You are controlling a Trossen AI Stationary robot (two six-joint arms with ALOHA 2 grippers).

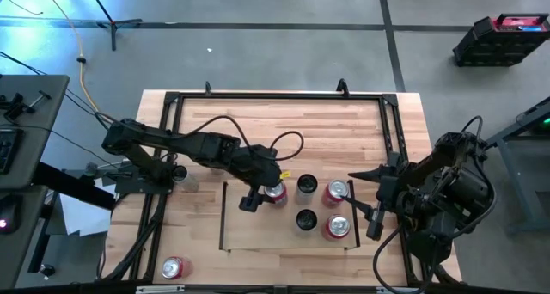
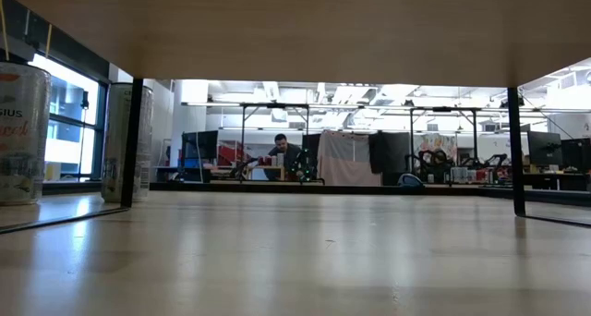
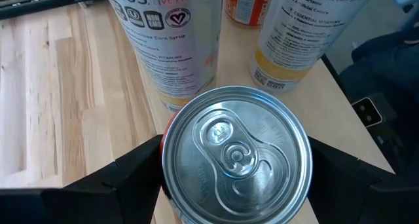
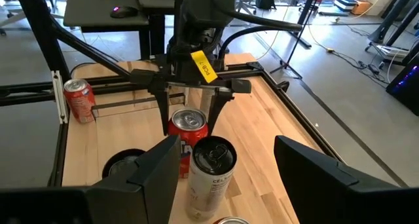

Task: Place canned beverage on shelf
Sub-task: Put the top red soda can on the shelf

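Seen from overhead, a plank-striped wooden table [image 1: 284, 122] with a black tube frame fills the middle of the frame. A pale-wood shelf [image 1: 258, 229] with thin dark rails on its short sides lies flat in the lower centre of the table.

The left arm reaches in from the left edge toward the centre. The left gripper [image 1: 273, 192] is clamped on a red can [image 1: 275, 193] standing upright near the shelf's upper edge, one finger on each side of it. In the left wrist view, the can's silver lid [image 3: 236, 150] fills the lower middle of the frame, with a dark finger [image 3: 124, 175] pressed against each side.

Four more cans stand to the right of the held can on the shelf: two dark-topped tall cans, one [image 1: 307, 185] above the other [image 1: 306, 219], and two red cans, one [image 1: 337, 191] above the other [image 1: 337, 227].

The right arm sits at the right side of the table. The right gripper [image 1: 375, 199] hovers just right of the shelf, its fingers apart and holding nothing. The right wrist view looks between those fingers at the left gripper [image 4: 190, 112] around the red can [image 4: 188, 127], with a tall dark-topped can [image 4: 211, 178] in front.

One more red can [image 1: 174, 267] lies off the shelf, at the lower left of the table.

The low view looks under the shelf's edge across the table, with two cans at its left edge.
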